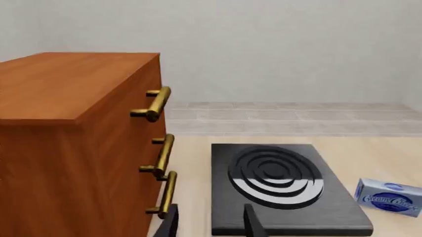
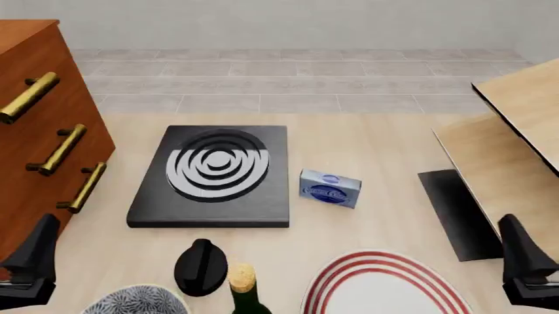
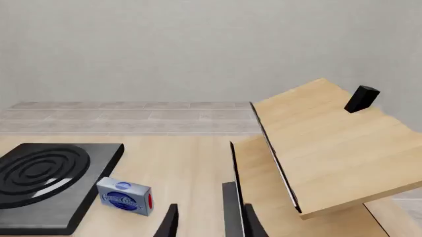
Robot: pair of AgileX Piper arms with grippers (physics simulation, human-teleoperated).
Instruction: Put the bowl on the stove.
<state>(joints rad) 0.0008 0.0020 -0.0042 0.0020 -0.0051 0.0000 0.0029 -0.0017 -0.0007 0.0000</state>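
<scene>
Only part of the black-and-white patterned bowl [image 2: 135,302] shows, at the near edge of the table in the front view, cut off by the frame. The black stove [image 2: 212,177] with silver burner rings lies flat beyond it, toward the middle of the table. My left gripper [image 2: 31,260] hovers at the near left, left of the bowl and apart from it. In the left wrist view the stove [image 1: 280,183] lies ahead of the open left gripper [image 1: 211,224]. My right gripper [image 2: 527,263] is at the near right; the right wrist view shows it open [image 3: 209,223] and holding nothing.
A wooden drawer cabinet [image 2: 39,124] with brass handles stands at the left. A black knob-shaped object [image 2: 201,267] and a bottle [image 2: 245,291] sit to the right of the bowl, nearer than the stove. A red-ringed plate [image 2: 381,288], a blue box [image 2: 330,188], a thin black panel [image 2: 456,212] and tilted wooden boards [image 2: 515,131] lie to the right.
</scene>
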